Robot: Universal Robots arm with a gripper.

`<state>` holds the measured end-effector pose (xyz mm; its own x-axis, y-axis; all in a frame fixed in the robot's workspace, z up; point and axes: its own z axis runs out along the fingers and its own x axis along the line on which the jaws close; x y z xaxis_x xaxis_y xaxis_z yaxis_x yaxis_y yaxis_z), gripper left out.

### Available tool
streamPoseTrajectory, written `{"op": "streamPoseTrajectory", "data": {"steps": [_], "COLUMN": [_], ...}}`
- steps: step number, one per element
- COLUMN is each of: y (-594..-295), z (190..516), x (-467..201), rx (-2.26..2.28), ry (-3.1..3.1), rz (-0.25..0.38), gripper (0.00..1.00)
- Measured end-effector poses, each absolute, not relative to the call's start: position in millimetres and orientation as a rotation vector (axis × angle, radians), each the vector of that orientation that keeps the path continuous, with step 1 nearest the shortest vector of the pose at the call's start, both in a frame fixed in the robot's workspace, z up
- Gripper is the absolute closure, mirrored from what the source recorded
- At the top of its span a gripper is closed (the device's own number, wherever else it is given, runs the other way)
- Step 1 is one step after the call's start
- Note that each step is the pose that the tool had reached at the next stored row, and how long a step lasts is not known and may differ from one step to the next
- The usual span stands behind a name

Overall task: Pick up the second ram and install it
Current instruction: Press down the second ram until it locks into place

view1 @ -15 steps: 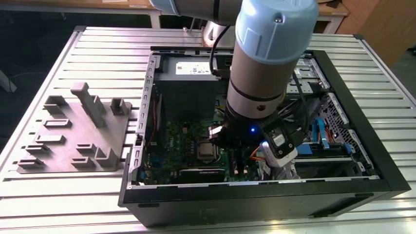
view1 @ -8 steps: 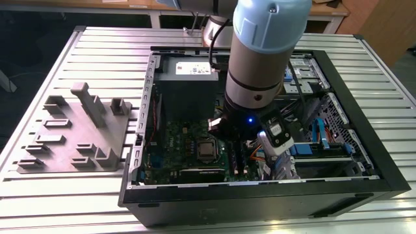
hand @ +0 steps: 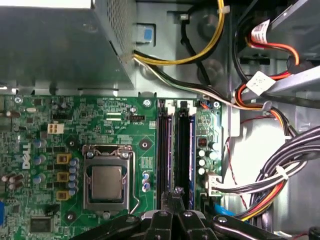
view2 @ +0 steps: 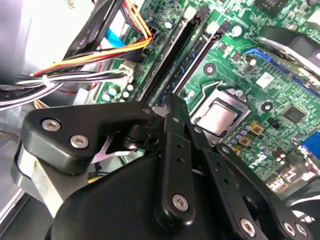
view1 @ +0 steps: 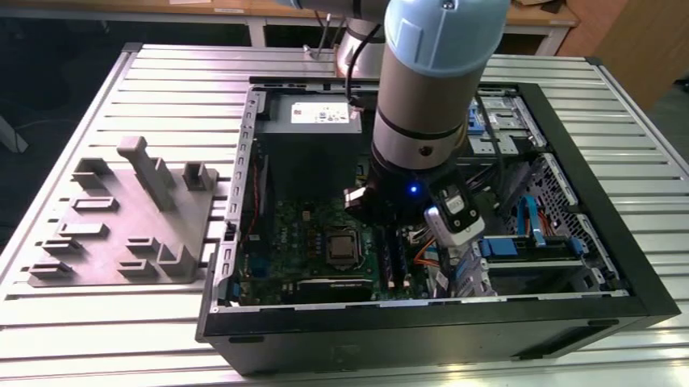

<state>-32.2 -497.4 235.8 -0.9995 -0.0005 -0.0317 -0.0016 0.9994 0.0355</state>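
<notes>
Even overhead light; table point(view1: 161, 97) slats bright; case point(view1: 431, 322) interior dim; close gripper point(view2: 172, 107) links soft; glare on CPU point(view2: 218, 116) lid.

Arm point(view1: 431, 97) upright, jaws pinched together.

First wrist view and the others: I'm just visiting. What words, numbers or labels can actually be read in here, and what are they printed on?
No text can be quoted reliably.
Motherboard: tiny white lettering beside the parts, too small to read; a larger white maker's mark at one edge, left unquoted.
Cable tag: white with red print, too blurred to read.
Power supply label, in the exterior view: white with dark print, too small to read.
</notes>
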Motion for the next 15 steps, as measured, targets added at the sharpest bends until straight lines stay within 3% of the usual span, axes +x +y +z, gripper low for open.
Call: {"op": "streamPoseTrajectory", "data": {"steps": [15], "y": [-497.2], "z": [245.3], "x": [-32.3], "rx": [-0.001], "ry": [3.109], "rz": [0.055], "gripper": [0.9]}}
